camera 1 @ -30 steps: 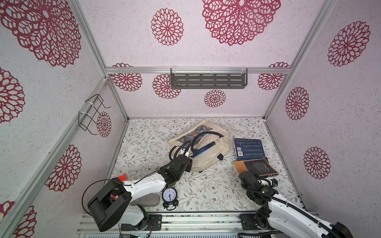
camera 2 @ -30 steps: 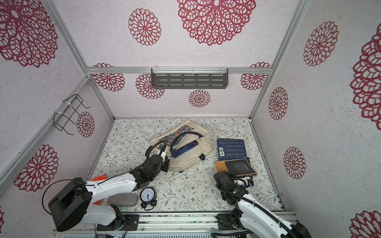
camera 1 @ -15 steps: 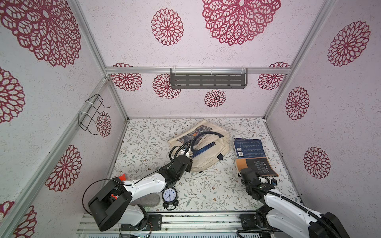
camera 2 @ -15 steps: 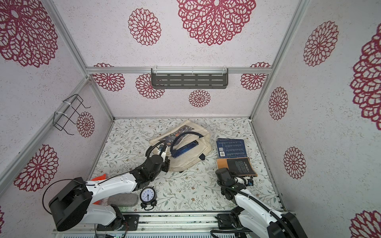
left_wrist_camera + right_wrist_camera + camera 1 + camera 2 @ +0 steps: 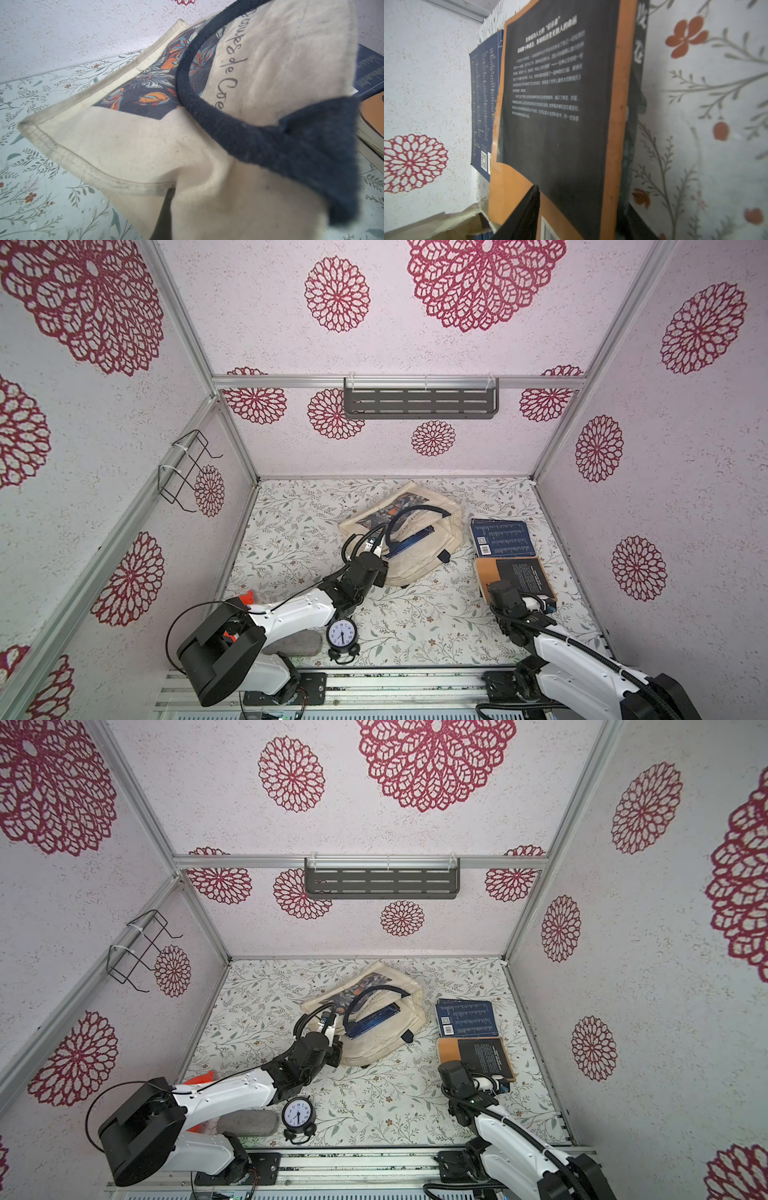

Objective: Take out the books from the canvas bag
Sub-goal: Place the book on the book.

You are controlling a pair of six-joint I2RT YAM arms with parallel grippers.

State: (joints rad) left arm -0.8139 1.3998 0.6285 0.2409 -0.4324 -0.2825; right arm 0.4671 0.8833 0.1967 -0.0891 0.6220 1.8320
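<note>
- Floral-print table (image 5: 415, 614), walled in by a white booth with red rosettes, is seen in both top views. The bag (image 5: 419, 564) lies slumped at the table's middle.
- Left of the bag and nearer the front, a clock (image 5: 341, 637) stands untouched.
- The left arm is stretched low from the front-left corner. The left gripper (image 5: 380, 574) is set at the bag's near-left edge.
- Its jaws are together, and it is judged to be clamped on the canvas. The left wrist view is filled with cloth, and a dark finger (image 5: 164, 212) shows under the fold.
- In the bag's mouth a blue book (image 5: 409, 540) is seen, under a navy handle (image 5: 207, 108).
- Right of the bag a navy book (image 5: 503, 537) lies flat. Just in front of it lies an orange book (image 5: 515, 576), the two edges touching or nearly so.
- The change: a second ago the orange book was gripped. Now it has been laid flat and the right gripper (image 5: 540, 602) has been parted. Two books can therefore be counted as out.
- The right arm is reached in low from the front-right, right of the bag, with its wrist rolled on its side. In the right wrist view one finger (image 5: 521, 214) stands off the cover, and the book's near corner lies between the spread jaws.
- The blue book is judged to be the one left. The right arm would have to be drawn clear and sent back to the bag, while the mouth is held by the left.
</note>
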